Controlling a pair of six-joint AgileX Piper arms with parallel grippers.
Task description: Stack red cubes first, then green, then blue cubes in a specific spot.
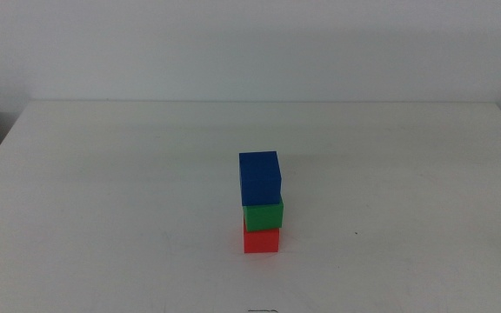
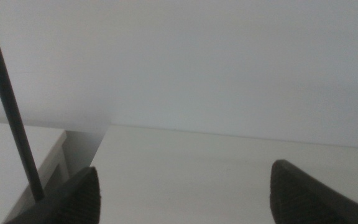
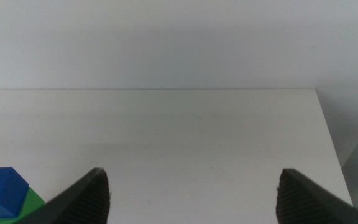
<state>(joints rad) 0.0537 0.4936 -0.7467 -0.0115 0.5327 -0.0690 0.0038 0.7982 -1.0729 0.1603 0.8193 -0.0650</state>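
Observation:
In the middle view a stack of three cubes stands on the white table (image 1: 103, 174), a little in front of its centre: the red cube (image 1: 261, 240) at the bottom, the green cube (image 1: 263, 214) on it, the blue cube (image 1: 260, 178) on top. The top two sit slightly offset from the red one. Neither arm shows in the middle view. My left gripper (image 2: 185, 193) is open and empty over bare tabletop. My right gripper (image 3: 194, 196) is open and empty; the blue cube (image 3: 2, 190) and green cube (image 3: 33, 202) show at the edge of its view, apart from the jaws.
The table's far edge meets a plain white wall. A thin dark rod (image 2: 8, 106) and a white side surface (image 2: 17, 149) show past the table's edge in the left wrist view. The right wrist view shows the table's edge (image 3: 331, 143).

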